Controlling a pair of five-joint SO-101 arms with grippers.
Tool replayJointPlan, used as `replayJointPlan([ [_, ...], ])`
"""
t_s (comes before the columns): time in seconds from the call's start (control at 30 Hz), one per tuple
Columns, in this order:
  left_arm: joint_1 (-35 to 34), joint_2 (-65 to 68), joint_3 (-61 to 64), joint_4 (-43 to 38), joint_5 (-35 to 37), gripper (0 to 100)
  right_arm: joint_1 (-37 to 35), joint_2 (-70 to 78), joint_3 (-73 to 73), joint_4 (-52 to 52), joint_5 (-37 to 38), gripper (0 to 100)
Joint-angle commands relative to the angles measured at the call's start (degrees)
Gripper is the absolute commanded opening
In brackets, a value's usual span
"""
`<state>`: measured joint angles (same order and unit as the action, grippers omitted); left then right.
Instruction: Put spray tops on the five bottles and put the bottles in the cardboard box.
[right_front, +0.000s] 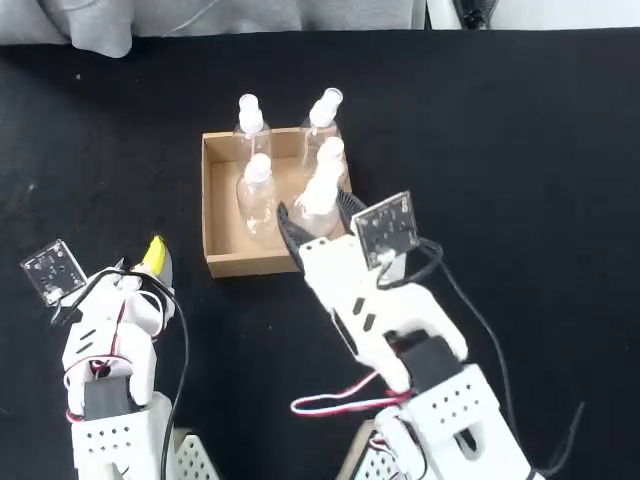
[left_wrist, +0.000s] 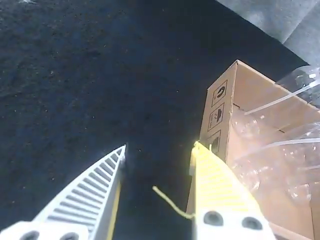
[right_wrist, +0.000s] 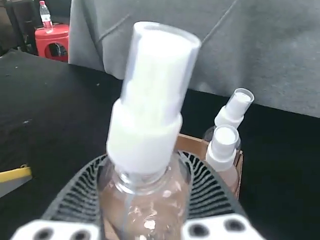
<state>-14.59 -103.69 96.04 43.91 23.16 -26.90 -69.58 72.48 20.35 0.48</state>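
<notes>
Clear plastic bottle (right_wrist: 142, 202) with white spray top (right_wrist: 152, 95), clamped in right gripper (right_wrist: 145, 167)

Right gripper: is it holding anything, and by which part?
The right gripper clamps a bottle by its clear shoulder, just below the white spray top.

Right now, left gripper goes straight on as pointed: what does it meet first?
Left gripper likely meets bare black table; its yellow finger may clip the cardboard box corner, depth unclear.
</notes>
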Motion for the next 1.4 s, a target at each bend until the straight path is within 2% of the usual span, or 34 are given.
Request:
replayJointPlan([
  [0.0, -0.31, -0.79, 1.45, 0.26, -0.18, 19, 2.64, 3.56, -4.09, -4.84, 0.26, 1.2],
  [0.57, -0.31, -0.79, 1.45, 0.26, -0.18, 19, 7.65, 19.03, -4.09, -19.69, 0.26, 1.2],
  [0.9, -0.31, -0.79, 1.45, 0.26, -0.18, 19, 7.65, 25.54, -1.01, -29.45, 0.53, 1.1],
  [1.37, -0.31, -0.79, 1.45, 0.35, -0.18, 19, 7.74, 32.57, 0.04, -30.33, 0.26, 1.1],
])
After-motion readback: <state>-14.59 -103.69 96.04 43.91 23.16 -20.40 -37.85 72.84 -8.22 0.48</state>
